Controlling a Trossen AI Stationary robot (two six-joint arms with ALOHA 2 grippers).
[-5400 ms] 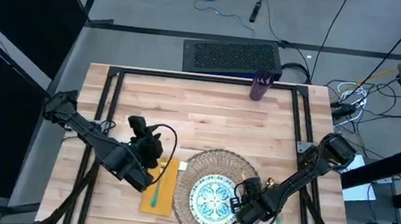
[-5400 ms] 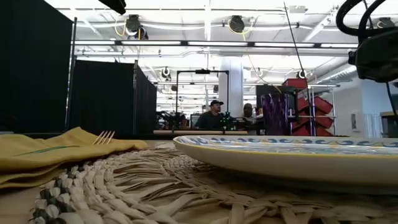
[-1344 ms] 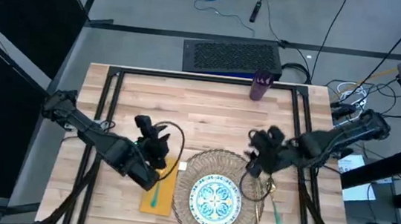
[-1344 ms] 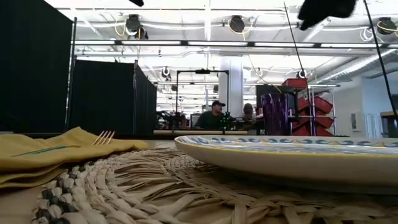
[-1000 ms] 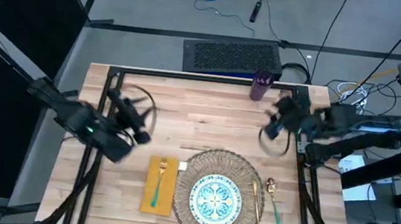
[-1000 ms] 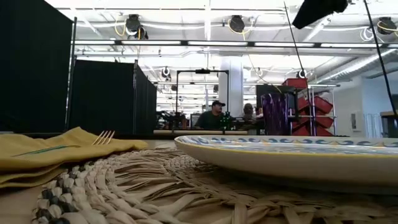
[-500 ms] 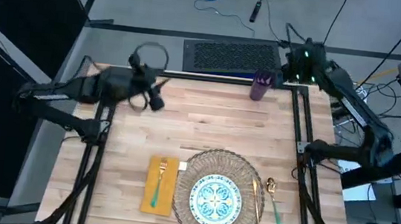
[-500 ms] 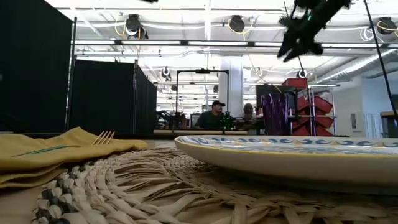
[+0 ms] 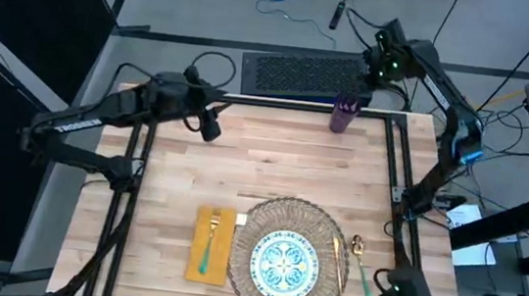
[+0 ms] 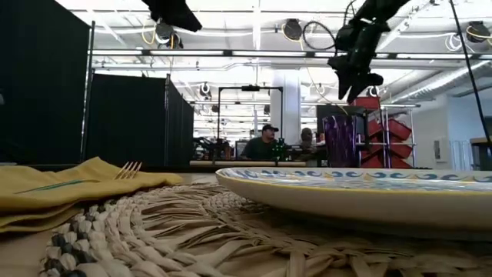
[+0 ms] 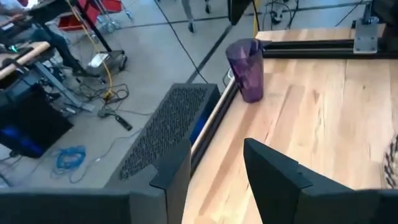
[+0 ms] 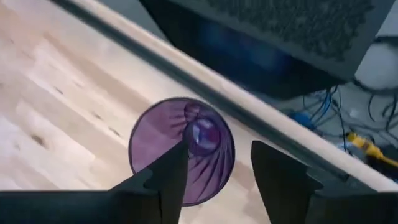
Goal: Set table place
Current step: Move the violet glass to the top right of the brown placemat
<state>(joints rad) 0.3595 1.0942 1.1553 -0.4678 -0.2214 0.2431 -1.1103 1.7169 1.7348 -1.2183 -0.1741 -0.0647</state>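
I'm holding the right gripper [image 12: 214, 165], jaws spread, above the purple cup [image 9: 344, 114] at the table's [image 9: 272, 169] far edge, seemingly the last piece. Plate [image 9: 283, 263], napkin [image 9: 212, 245], fork [image 9: 210, 238], knife [image 9: 340, 261] and spoon [image 9: 361, 266] are sitting placed; the left gripper [image 11: 214, 171] is waiting empty, jaws apart.

Both arms have swung away from the placemat [image 9: 284, 259]; the right gripper [image 9: 384, 64] now hovers above the purple cup [image 9: 344, 114].

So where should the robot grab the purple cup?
Probably at the rim, from straight above: the purple cup stands upright with its mouth open, and the right hand, open, hangs right over it. One finger inside and one outside would likely pinch the wall.
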